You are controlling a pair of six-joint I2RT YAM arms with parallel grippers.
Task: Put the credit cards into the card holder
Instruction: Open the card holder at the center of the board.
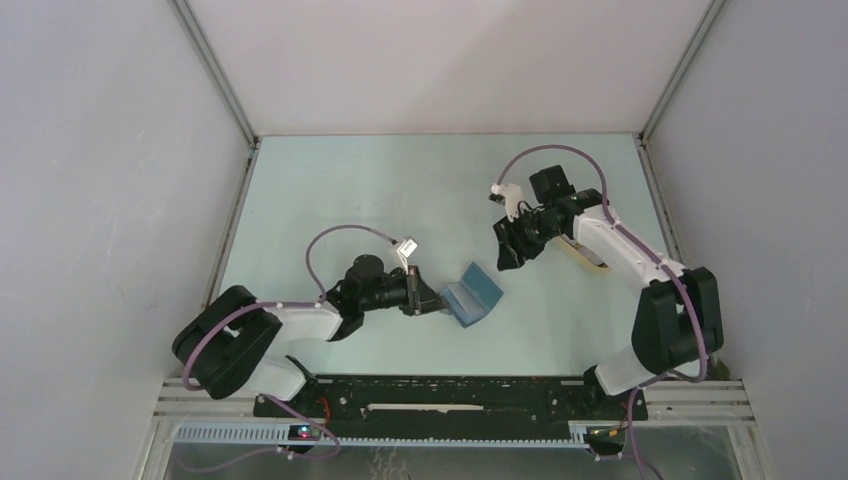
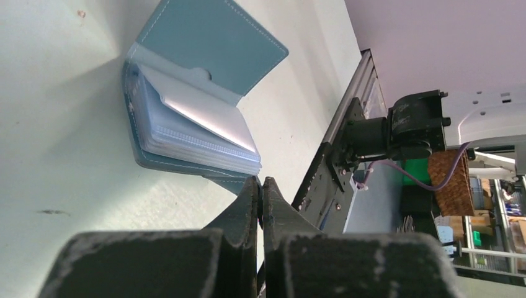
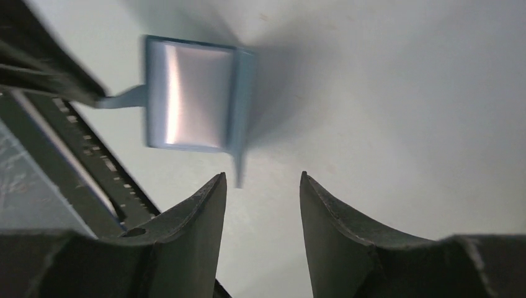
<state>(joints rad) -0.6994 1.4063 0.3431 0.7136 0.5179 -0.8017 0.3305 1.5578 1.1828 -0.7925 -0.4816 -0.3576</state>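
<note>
Pinching just the thin edge of the card holder (image 1: 475, 293), which is held open above the table (image 1: 400, 190), my left claw (image 1: 438, 300) may let it slip; my right claw (image 1: 505, 255) hangs spread, empty.

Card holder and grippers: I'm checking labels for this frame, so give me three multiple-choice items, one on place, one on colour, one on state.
1. Where is the card holder?
A. at the left gripper's tips
B. inside the right gripper
C. far from both grippers

2. What colour is its cover?
A. red
B. blue
C. black

3. The right gripper is:
A. open and empty
B. shut on the card holder
C. shut on nothing

Answers:
1 A, the top view shows it touching the left gripper's tips.
2 B, the cover is blue in every view.
3 A, the right wrist view shows its jaws apart with nothing between.
</note>
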